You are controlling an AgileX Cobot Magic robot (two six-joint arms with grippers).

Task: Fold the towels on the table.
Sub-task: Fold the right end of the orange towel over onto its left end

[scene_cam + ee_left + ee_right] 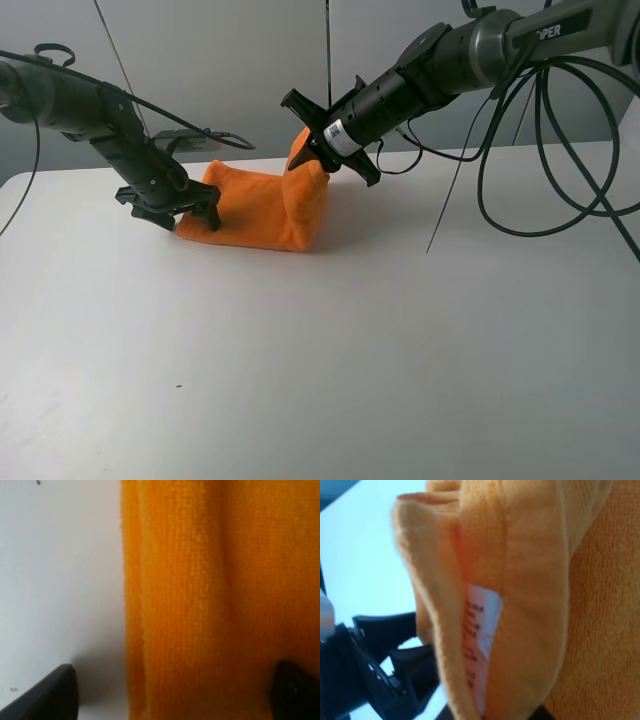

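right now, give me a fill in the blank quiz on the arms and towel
The towel is coloured ____. The jaws of the right arm are ____ on the towel's raised corner. The jaws of the left arm stand ____ at the towel's edge. Its white label shows in the ____ wrist view.
Missing: orange; shut; open; right.

The rear wall (pixel 230 60) is grey and seamed. A thin dark seam runs upright in it. The tabletop (pixel 320 400) is white and matte, with a rounded far-left corner. Lighting is even and diffuse; shadows fall soft.
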